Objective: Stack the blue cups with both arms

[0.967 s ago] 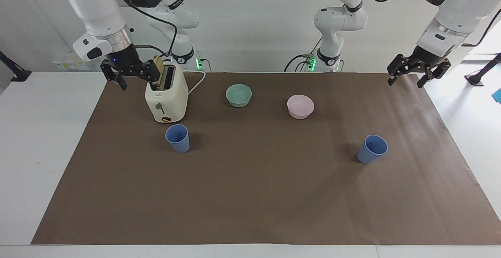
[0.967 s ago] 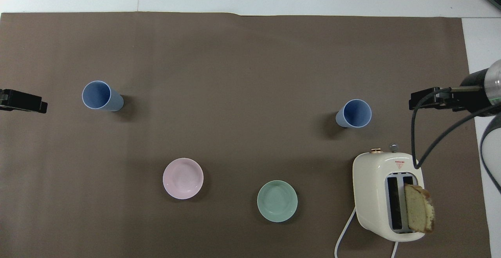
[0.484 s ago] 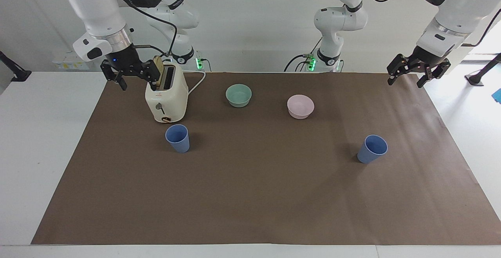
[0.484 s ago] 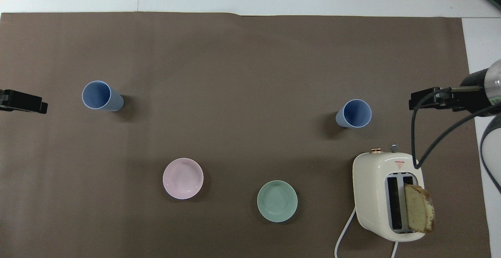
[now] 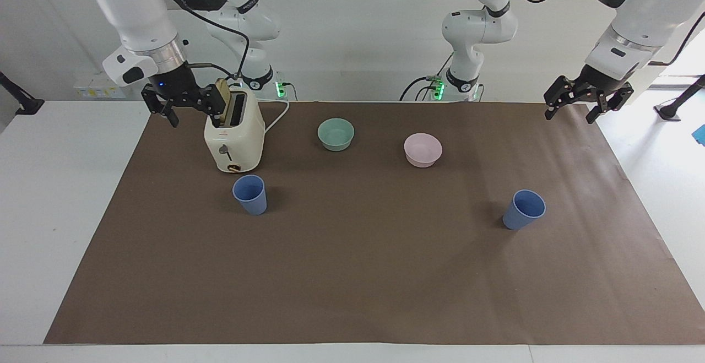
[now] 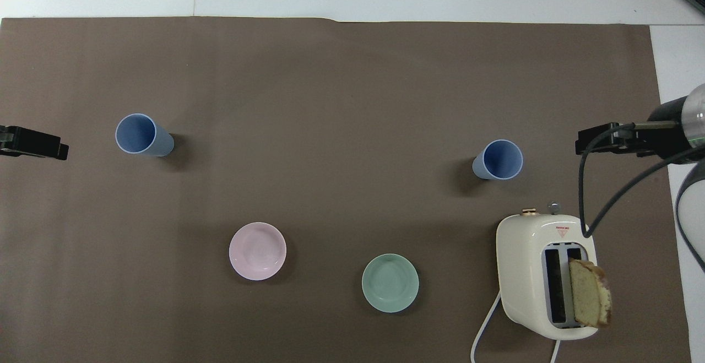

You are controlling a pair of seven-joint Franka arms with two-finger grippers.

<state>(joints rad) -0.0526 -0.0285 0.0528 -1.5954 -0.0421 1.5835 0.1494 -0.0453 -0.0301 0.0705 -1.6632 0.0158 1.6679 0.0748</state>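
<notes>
A: Counter point(image 5: 33, 198), white, w/ brown paper sheet point(image 5: 352, 275) over most of it. Both arms up, nothing held.

B: Which arm where?

A: Right arm point(image 5: 132, 10) hangs its tool point(image 5: 184, 112) by the toaster point(image 5: 234, 140), at the right arm's end. Fingers spread wide, empty, not touching the toaster as far as I can tell. Left arm point(image 5: 633, 16) has its tool point(image 5: 570, 112) over the sheet's corner at the left arm's end, also spread wide, empty.

B: Toaster?

A: Cream, two slots, bread slice point(image 6: 590, 301) sticking up from one. White cord point(image 6: 484, 324) runs off toward the robots.

B: Bowls?

A: Green bowl point(image 5: 336, 134) and pink bowl point(image 5: 423, 150), both upright, mid-sheet, nearer the robots than the cups. Green one sits toward the toaster.

B: Cups?

A: Two blue cups, upright, mouths up, well apart. Cup by toaster point(image 5: 250, 194) stands just beside the toaster, farther from the robots than it. Cup at left arm's end point(image 5: 523, 209) stands alone on bare sheet. Not stacked. Neither tool near a cup.
</notes>
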